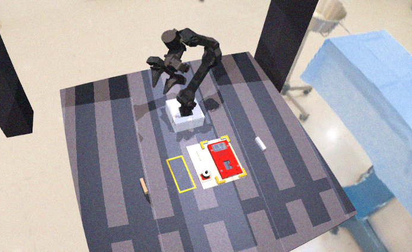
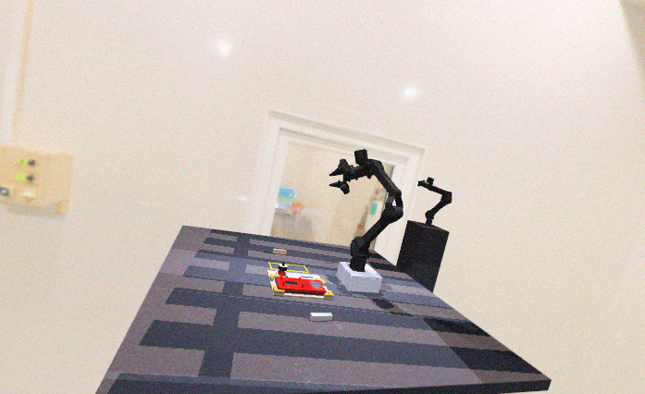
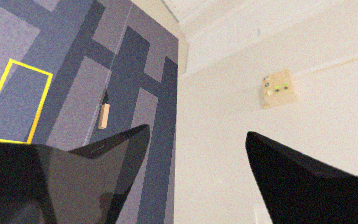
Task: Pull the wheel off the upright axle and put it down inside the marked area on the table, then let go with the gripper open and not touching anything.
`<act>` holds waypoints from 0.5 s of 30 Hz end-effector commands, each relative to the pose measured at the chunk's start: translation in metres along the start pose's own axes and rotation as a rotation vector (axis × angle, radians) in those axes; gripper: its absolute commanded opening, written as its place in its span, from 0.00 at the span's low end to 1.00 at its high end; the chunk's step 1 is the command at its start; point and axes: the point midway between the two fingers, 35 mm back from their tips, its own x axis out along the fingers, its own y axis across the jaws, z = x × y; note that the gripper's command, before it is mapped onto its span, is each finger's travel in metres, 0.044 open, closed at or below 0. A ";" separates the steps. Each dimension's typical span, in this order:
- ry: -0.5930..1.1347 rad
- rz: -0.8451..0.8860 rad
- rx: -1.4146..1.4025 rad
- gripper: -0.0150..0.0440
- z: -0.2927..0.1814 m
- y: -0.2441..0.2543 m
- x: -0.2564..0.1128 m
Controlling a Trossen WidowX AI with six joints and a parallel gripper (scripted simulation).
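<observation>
The small wheel (image 1: 206, 170) (image 2: 282, 266), black and white, sits on its axle over a red base (image 1: 203, 177) at a corner of the white board (image 1: 204, 156). The axle is mostly hidden by the wheel. The marked area, a yellow rectangle outline (image 1: 173, 175) (image 2: 288, 264) (image 3: 31, 67), lies on the table beside the board, with nothing inside it. My gripper (image 1: 159, 89) (image 2: 330, 178) (image 3: 197, 134) is open and empty, high above the table and well away from the wheel. The wheel is out of the wrist view.
A red panel (image 1: 222, 156) (image 2: 310, 285) lies on the board between yellow corner brackets. A white block (image 1: 260, 144) (image 2: 321, 316) lies beyond the panel. A tan block (image 1: 143, 186) (image 2: 279, 251) (image 3: 104, 116) lies beyond the marked area. The arm stands on a white box (image 1: 188, 124) (image 2: 361, 282).
</observation>
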 end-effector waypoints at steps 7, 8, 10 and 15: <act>0.040 0.384 0.253 0.76 0.023 0.061 0.107; 0.054 0.420 0.269 0.76 0.026 0.070 0.116; 0.087 0.488 0.297 0.76 0.034 0.090 0.132; 0.197 0.640 0.344 0.76 0.052 0.146 0.167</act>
